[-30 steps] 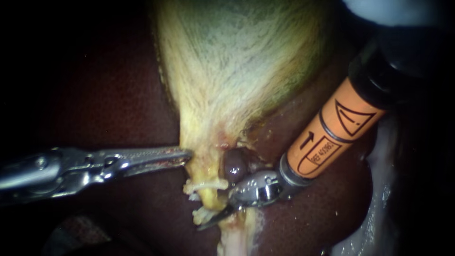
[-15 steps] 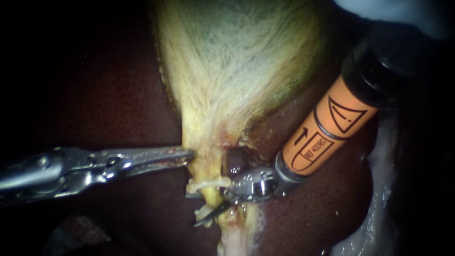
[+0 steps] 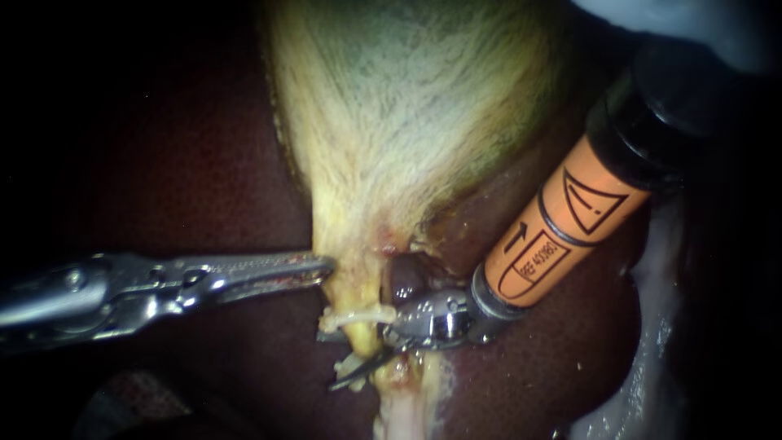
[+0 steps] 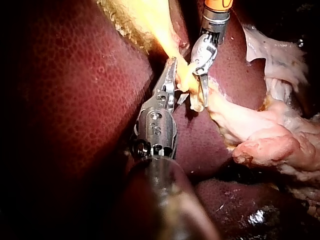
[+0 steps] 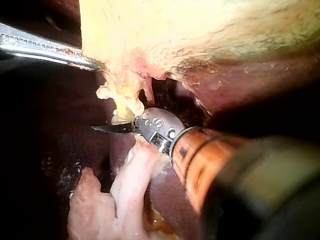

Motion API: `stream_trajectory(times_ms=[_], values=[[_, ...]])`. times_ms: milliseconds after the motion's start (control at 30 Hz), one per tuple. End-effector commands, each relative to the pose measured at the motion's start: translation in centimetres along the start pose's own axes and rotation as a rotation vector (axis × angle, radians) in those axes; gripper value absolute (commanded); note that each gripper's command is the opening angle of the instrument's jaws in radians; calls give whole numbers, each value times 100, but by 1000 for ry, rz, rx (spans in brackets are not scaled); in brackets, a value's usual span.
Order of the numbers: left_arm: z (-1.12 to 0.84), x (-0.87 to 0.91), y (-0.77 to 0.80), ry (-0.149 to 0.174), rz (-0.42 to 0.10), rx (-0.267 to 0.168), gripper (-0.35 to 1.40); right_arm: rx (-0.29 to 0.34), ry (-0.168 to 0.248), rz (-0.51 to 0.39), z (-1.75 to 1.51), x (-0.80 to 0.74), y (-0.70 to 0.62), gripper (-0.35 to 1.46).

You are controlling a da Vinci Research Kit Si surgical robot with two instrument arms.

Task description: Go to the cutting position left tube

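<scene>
The pale yellow gallbladder (image 3: 407,106) narrows downward into a yellow tube (image 3: 364,322), the left of two; a dark stump (image 3: 401,281) sits just to its right. My left instrument (image 3: 326,266) comes in from the left, its jaws shut on the gallbladder's narrow neck, as the left wrist view (image 4: 172,67) also shows. My right instrument (image 3: 334,358), with an orange shaft, reaches in from the upper right. Its thin blades stand open and straddle the yellow tube, one above and one below. In the right wrist view one dark blade (image 5: 107,129) pokes out past the tube (image 5: 122,107).
Dark red liver (image 3: 187,163) surrounds the gallbladder on both sides. Pale pinkish loose tissue (image 4: 260,135) lies beyond the tube, seen also under my right instrument (image 5: 125,190). Whitish tissue (image 3: 652,358) runs along the right edge.
My right instrument has slid left and slightly up, so its open blades now lie across the yellow tube a little higher than before. The left instrument has held still.
</scene>
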Motion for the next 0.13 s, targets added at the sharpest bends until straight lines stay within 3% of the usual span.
stream_trajectory(times_ms=[33,133], values=[[0,0,0,0,0,0,-33,1,-1,-2,-1,0,0,118],[1,0,0,0,0,0,-33,-6,0,-3,-2,-1,0,120]])
